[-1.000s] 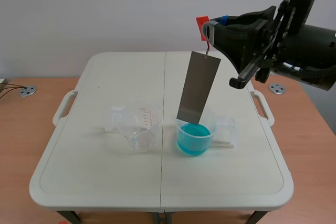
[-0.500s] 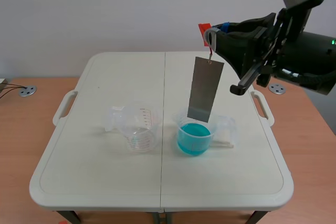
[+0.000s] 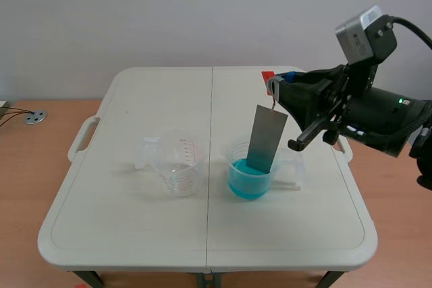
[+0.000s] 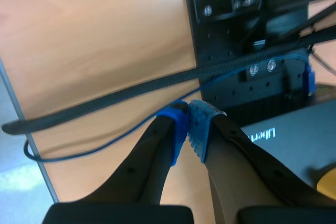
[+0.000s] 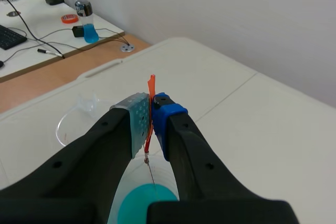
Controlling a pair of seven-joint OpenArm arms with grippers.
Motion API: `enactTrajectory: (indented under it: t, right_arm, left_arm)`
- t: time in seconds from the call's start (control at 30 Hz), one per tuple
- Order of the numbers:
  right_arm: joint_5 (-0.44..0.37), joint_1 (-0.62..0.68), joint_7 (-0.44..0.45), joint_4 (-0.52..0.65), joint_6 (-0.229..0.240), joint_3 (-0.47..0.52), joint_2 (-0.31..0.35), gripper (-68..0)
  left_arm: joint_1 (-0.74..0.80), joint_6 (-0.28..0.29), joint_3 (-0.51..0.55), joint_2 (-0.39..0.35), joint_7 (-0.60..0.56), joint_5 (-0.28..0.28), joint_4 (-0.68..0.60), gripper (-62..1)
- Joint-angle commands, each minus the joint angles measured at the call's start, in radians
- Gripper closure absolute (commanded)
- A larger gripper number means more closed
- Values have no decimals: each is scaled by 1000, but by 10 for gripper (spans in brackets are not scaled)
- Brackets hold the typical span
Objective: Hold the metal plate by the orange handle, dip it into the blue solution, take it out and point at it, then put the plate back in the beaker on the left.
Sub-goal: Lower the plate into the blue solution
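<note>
Down from a second earlier came the metal plate (image 3: 266,138), hung nearly upright from the orange handle (image 5: 151,92) pinched in my right gripper (image 5: 152,115) so its lower edge dipped into the blue solution (image 3: 246,182) on the bench (image 3: 135,234), my left gripper (image 4: 189,125) closed on nothing, moving elsewhere.

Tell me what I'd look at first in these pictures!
Probably the shiny metal plate, hanging from a thin orange handle that the right gripper pinches between its fingers, above the right half of the white table. Its lower end dips into a clear beaker of bright blue solution. Just left of that stands an empty beaker with red marks.
</note>
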State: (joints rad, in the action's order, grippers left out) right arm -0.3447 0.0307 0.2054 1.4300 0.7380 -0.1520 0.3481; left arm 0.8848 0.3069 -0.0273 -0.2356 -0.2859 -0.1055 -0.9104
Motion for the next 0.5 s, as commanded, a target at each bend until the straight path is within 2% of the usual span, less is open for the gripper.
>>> enactTrajectory:
  t: [0.0,0.27,0.47]
  right_arm:
    - [3,-18,42,-12,8,6,6,-13]
    - [52,-60,91,-118,8,6,6,-13]
    - [81,-73,110,-132,8,6,6,-13]
  left_arm:
    - [-4,2,-6,-6,2,-3,1,-16]
    - [-18,2,-19,-6,17,-3,10,-16]
    - [-18,2,-19,-6,17,-3,10,-16]
